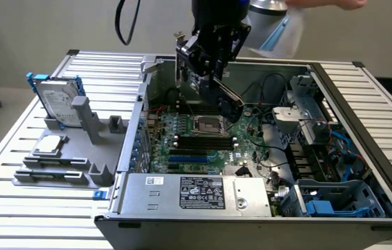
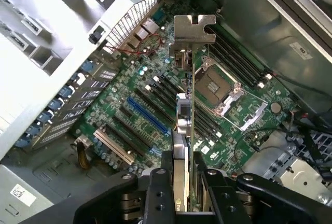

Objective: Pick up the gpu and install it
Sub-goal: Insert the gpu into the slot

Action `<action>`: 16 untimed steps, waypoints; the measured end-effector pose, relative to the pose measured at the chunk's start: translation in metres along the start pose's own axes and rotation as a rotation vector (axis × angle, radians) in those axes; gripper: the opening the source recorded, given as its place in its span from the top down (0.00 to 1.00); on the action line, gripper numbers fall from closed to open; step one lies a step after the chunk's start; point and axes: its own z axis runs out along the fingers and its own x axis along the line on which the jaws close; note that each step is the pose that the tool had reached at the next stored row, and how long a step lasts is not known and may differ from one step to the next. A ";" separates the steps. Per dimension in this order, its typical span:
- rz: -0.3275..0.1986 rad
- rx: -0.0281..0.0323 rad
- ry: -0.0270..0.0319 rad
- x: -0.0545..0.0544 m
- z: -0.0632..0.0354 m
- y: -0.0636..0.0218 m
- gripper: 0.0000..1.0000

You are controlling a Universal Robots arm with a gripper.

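While the open computer case [image 1: 362, 104] lies on its side, I see its green motherboard [image 1: 189, 140] facing up; over the CPU socket hangs the gpu [image 1: 229, 104] [image 2: 184, 120] — edge-down, tilted — my gripper [image 1: 210, 78] [image 2: 189, 177] clamped onto its upper edge.

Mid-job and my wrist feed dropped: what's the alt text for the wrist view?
The tool grips the gpu edge-on, its silver bracket at the far end, over the green motherboard. A blue expansion slot lies on one side of the card, the CPU socket on the other.
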 end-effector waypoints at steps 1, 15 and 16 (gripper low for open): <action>-0.036 -0.0016 0.0011 0.000 0.0009 0.0000 0.74; -0.291 -0.0131 0.0083 0.000 0.0098 -0.0003 0.74; -0.309 -0.0138 0.0089 0.000 0.0104 -0.0003 0.74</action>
